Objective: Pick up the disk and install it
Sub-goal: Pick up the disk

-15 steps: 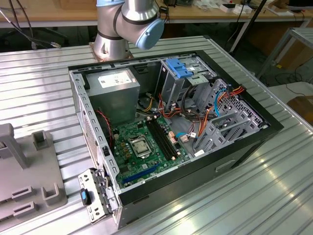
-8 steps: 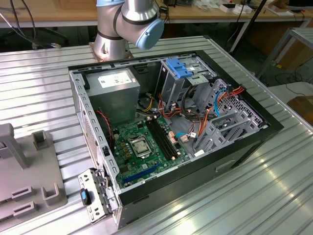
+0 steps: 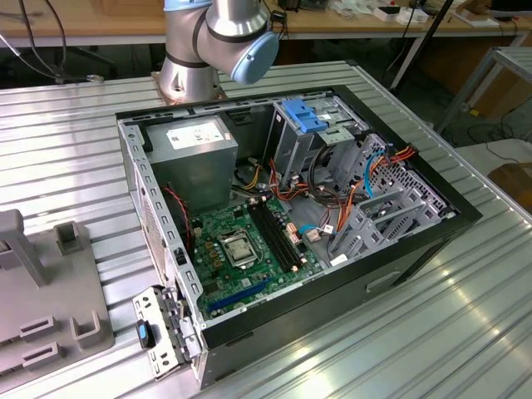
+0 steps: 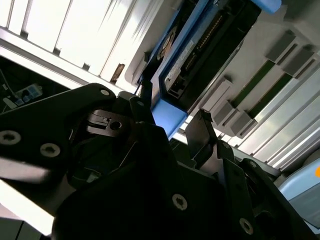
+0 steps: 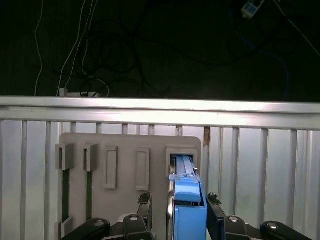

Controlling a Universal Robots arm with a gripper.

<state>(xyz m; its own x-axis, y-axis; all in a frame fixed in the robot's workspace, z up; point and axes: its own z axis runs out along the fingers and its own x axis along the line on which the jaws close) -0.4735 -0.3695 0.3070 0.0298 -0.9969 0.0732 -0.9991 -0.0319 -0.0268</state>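
Black gripper fingers stand spread, one on each side of the disk, with a gap visible beside one finger. The blue-framed disk stands on edge in the outermost slot of the grey holder plate. The plate lies on the ribbed aluminium table. The open computer case sits beside the plate, on the exterior view's right.

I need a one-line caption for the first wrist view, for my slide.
End effector straddling the disk standing in a grey holder on the metal table.
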